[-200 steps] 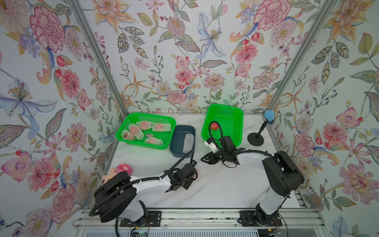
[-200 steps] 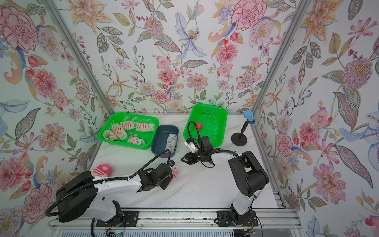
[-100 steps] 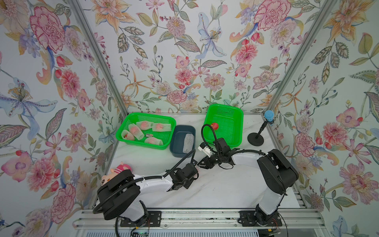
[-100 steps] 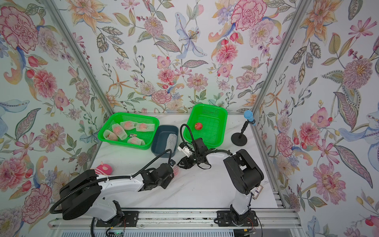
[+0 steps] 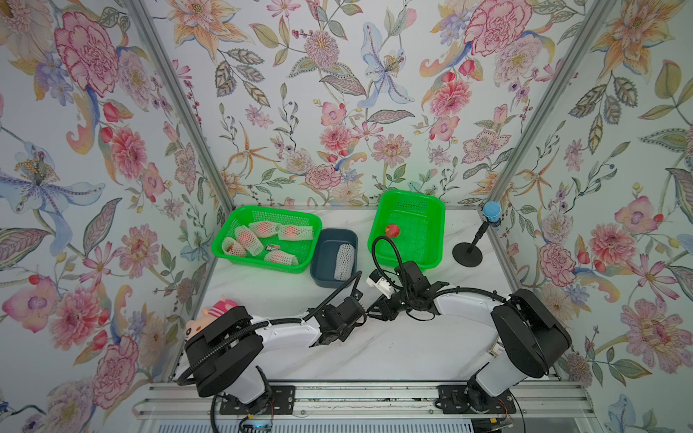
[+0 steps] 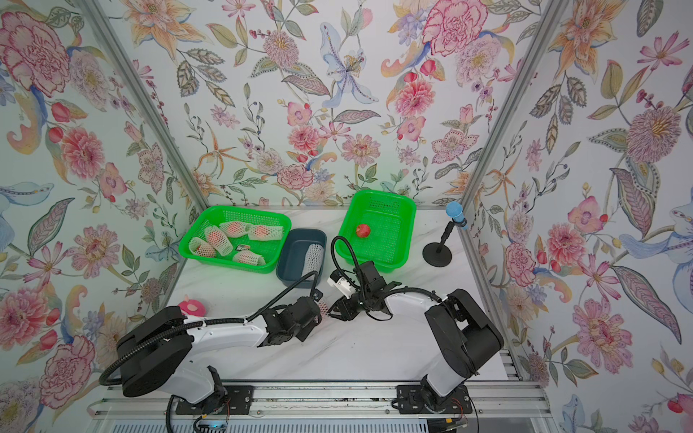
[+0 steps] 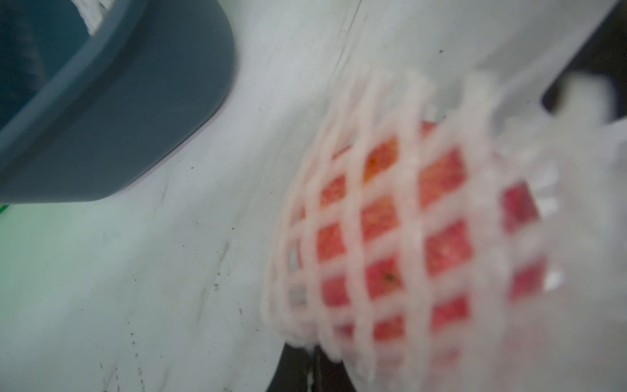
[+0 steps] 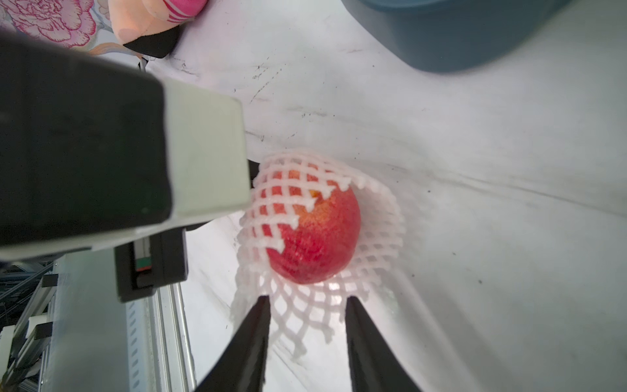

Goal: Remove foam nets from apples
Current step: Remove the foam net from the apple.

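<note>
Nearest the rail, we see both arms reach inward over the white table (image 5: 393, 348) and meet near its middle. There the left gripper (image 6: 318, 305) is clamped tight on one end of a foam net (image 8: 288, 190) with the apple (image 8: 319, 237) inside it. We cannot tell whether the fruit touches the tabletop.

The net is white mesh with diamond holes, and it covers only the side of the apple toward the left gripper. The rest shows bare, red shading to yellow-orange at the mesh edge. The net's loose mouth flares around the fruit and spreads toward the right gripper (image 8: 307, 302). Its black fingers (image 8: 251, 339) stand partly apart, one on each side of that mouth, and we see them pinch nothing.

A pink striped plush toy (image 5: 215, 305) lies beside the left arm. Farther back, a blue bin (image 5: 326, 240) holds one empty net (image 5: 344, 261). On the left arm's side, a green basket (image 5: 279, 215) holds five netted apples (image 5: 248, 240), pale pink through the mesh. A second basket (image 5: 412, 204) holds one bare apple (image 5: 392, 230), with a black stand (image 5: 467, 254) beside it.
</note>
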You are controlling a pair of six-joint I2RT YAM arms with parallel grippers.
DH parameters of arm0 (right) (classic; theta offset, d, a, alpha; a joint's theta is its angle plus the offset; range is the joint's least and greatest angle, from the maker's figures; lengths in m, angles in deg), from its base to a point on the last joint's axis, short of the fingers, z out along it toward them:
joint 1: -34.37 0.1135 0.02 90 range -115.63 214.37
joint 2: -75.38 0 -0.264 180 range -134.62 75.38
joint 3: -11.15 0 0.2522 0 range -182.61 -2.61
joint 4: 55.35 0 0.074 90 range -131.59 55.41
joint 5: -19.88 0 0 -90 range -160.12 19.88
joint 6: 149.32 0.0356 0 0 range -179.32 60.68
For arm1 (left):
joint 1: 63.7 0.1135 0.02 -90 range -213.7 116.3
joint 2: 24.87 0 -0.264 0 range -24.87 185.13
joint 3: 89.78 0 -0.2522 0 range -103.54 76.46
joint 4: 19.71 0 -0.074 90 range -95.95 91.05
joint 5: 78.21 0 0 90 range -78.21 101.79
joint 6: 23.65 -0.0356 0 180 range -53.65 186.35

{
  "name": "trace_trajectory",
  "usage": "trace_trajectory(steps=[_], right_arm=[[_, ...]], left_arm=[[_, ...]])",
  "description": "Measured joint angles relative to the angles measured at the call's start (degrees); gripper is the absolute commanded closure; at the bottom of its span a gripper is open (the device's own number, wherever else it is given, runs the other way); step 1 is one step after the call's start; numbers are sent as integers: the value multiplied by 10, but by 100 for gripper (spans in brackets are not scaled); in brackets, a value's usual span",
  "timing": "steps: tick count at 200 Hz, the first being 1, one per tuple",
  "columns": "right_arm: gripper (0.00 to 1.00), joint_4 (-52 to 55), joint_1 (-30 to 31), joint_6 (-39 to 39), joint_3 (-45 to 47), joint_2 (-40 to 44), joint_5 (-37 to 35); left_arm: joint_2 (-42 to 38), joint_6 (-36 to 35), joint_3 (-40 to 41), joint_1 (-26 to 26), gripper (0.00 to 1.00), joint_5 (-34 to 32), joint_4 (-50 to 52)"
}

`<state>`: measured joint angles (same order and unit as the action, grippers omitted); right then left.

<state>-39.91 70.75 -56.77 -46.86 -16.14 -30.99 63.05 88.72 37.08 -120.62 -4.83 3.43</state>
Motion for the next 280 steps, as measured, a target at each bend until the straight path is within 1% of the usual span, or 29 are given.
trace_trajectory(steps=[29,51,64,76,95,123,165,200,228,246,280], right_arm=[[57,-3,-10,18,17,16,-43],[57,-24,-56,52,38,37,-61],[60,-33,-83,65,43,47,-61],[64,-42,-93,71,41,50,-55],[71,-41,-94,73,25,45,-34],[76,-41,-86,66,-15,12,-2],[76,-26,-60,46,-50,-38,32],[77,-19,-46,37,-52,-50,40],[76,-19,-50,37,-51,-51,33],[76,-26,-63,42,-49,-53,28],[77,-29,-73,43,-48,-72,24]], left_arm=[[0,-15,0,0,99,-5,-4],[0,-25,0,0,99,-3,-17],[0,-29,0,0,99,-2,-21],[0,-33,2,0,99,-1,-23],[-1,-36,5,0,99,1,-27],[-1,-37,5,0,99,1,-30],[-1,-38,5,0,98,1,-31],[-1,-38,5,0,98,1,-31],[-1,-38,5,0,98,1,-31],[-1,-38,5,0,98,1,-31],[-1,-38,5,0,98,1,-31]])
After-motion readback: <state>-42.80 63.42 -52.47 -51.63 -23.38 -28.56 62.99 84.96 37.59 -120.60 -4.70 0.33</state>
